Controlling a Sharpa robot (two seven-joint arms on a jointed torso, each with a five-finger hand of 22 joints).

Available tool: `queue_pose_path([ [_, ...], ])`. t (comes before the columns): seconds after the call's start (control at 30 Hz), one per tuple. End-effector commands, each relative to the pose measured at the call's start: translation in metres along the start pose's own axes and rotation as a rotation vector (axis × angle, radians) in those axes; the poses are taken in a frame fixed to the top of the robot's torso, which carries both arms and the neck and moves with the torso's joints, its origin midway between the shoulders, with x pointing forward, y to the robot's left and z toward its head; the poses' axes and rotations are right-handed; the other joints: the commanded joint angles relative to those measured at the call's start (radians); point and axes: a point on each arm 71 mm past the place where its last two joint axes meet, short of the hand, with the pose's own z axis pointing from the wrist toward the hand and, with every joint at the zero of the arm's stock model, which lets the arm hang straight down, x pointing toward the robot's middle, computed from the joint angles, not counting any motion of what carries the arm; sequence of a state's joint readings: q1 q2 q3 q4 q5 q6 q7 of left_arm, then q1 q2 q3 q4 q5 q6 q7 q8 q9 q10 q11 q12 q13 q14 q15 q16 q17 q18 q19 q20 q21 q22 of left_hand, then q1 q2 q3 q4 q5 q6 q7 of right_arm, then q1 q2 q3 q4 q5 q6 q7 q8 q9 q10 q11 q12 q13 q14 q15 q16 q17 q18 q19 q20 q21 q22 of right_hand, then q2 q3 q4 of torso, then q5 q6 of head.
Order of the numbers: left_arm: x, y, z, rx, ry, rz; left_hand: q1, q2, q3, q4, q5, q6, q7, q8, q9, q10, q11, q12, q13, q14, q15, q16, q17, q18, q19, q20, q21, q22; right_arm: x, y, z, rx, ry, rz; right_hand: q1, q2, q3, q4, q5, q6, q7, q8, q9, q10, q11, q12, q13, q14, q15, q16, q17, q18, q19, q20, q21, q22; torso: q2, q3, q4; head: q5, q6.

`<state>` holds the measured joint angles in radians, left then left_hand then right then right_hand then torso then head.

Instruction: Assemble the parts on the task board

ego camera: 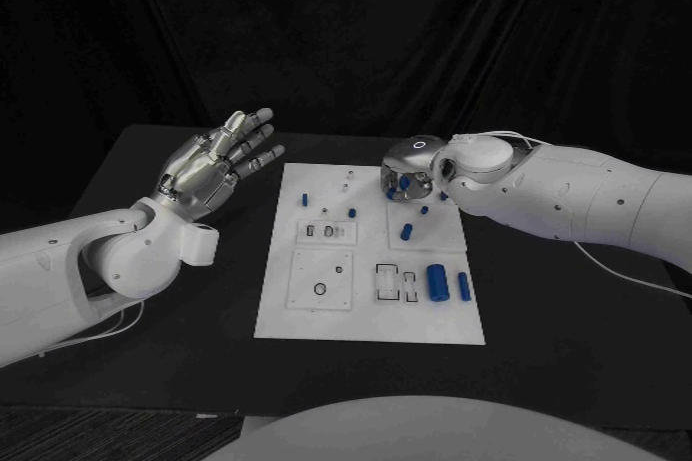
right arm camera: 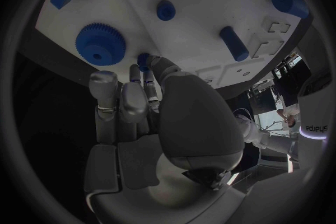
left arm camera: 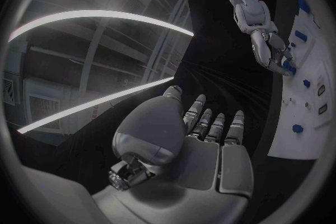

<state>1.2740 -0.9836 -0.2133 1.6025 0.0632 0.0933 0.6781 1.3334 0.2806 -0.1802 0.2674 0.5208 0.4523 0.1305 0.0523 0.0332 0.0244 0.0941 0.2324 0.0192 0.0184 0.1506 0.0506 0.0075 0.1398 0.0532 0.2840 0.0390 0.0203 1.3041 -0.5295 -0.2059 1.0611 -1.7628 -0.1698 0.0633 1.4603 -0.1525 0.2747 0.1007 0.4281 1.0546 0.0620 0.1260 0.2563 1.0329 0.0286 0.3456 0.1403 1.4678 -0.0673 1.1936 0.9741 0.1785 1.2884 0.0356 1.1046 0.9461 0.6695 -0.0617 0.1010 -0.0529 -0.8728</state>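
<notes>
Black table (ego camera: pixel 173 381) carries the white rectangular task board (ego camera: pixel 368 321) with small blue parts (ego camera: pixel 436 281). Left hand (ego camera: pixel 216 161) hovers released; right hand (ego camera: pixel 408 176) pinches a small blue peg (right arm camera: pixel 143 60).

You have one task board (ego camera: pixel 368 311), a white plate lying on the surface (ego camera: pixel 577 331). On it you can count two large blue cylinders (ego camera: pixel 436 281) lying side by side near the right edge, and one blue gear (right arm camera: pixel 100 43) at the far end. Smaller blue pieces (ego camera: pixel 410 231) are scattered over the far half; at least four show, though the exact number is hard to tell. Two black rings lie in the near left panel. Two hands work here.
</notes>
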Motion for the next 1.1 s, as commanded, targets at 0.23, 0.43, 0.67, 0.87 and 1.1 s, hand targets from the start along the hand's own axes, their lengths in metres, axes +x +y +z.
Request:
queue_pose_path([
  [0.23,0.001,-0.002,0.001,0.017,0.013,-0.014,0.029,-0.006,0.017,-0.013,0.029,0.01,0.002,0.019,0.018,0.003,0.011,0.018,0.014,0.004,0.018,0.028,0.011,0.039,0.01,0.001,0.019,0.012,0.0,-0.001,-0.001,-0.009,-0.036,0.015,0.002,0.013,0.049,-0.014,0.009,0.028,0.013,0.03,0.042,0.056,-0.005,-0.012,0.007,0.005,-0.008,0.014,0.016,-0.051,0.007,-0.001,0.039,0.032,0.0,-0.0006,-0.0002,0.002,0.0],
  [0.43,-0.001,-0.002,0.0,0.015,0.007,-0.01,0.034,-0.007,0.022,-0.017,0.037,0.013,0.004,0.02,0.018,0.004,0.013,0.021,0.014,0.005,0.017,0.03,0.011,0.039,0.011,0.002,0.02,0.012,-0.004,-0.003,-0.006,0.0,-0.073,0.052,0.01,0.019,0.057,-0.027,0.015,0.049,0.021,0.039,0.057,0.089,-0.002,-0.019,0.006,0.007,-0.006,0.017,0.022,-0.054,0.011,0.0,0.051,0.052,0.0,-0.0009,-0.0007,0.007,0.0],
  [0.67,-0.001,-0.003,-0.002,0.014,-0.003,-0.004,0.036,-0.01,0.024,-0.02,0.041,0.016,0.005,0.022,0.019,0.005,0.015,0.024,0.015,0.005,0.017,0.032,0.011,0.039,0.012,0.002,0.021,0.013,-0.027,-0.005,-0.009,0.001,-0.109,0.045,0.009,0.02,0.06,-0.029,0.01,0.046,0.025,0.034,0.06,0.091,0.002,-0.03,0.002,0.006,-0.004,0.016,0.022,-0.055,0.011,0.002,0.054,0.058,0.0,-0.0014,-0.0005,0.011,0.0],
  [0.87,0.0,-0.003,-0.001,0.022,-0.001,0.009,0.039,-0.013,0.025,-0.023,0.044,0.018,0.006,0.022,0.019,0.006,0.016,0.024,0.015,0.005,0.015,0.031,0.011,0.039,0.011,0.002,0.02,0.012,-0.045,-0.004,-0.006,-0.005,-0.131,0.031,0.009,0.02,0.061,-0.029,0.008,0.045,0.025,0.034,0.061,0.092,0.003,-0.033,0.001,0.006,-0.003,0.016,0.023,-0.055,0.01,0.003,0.055,0.06,-0.001,-0.002,-0.0011,0.014,0.0],
  [1.1,0.001,-0.004,0.0,0.036,0.0,0.03,0.041,-0.019,0.027,-0.028,0.047,-0.005,0.002,0.018,0.016,0.005,0.012,0.02,0.014,0.002,0.007,0.027,0.01,0.038,0.001,-0.004,0.012,0.007,-0.054,0.0,0.002,-0.008,-0.124,0.021,0.009,0.021,0.063,-0.03,0.005,0.043,0.025,0.031,0.062,0.092,0.003,-0.038,-0.001,0.005,-0.002,0.015,0.022,-0.056,0.01,0.003,0.056,0.064,0.005,-0.0028,0.0054,0.022,0.0],
])
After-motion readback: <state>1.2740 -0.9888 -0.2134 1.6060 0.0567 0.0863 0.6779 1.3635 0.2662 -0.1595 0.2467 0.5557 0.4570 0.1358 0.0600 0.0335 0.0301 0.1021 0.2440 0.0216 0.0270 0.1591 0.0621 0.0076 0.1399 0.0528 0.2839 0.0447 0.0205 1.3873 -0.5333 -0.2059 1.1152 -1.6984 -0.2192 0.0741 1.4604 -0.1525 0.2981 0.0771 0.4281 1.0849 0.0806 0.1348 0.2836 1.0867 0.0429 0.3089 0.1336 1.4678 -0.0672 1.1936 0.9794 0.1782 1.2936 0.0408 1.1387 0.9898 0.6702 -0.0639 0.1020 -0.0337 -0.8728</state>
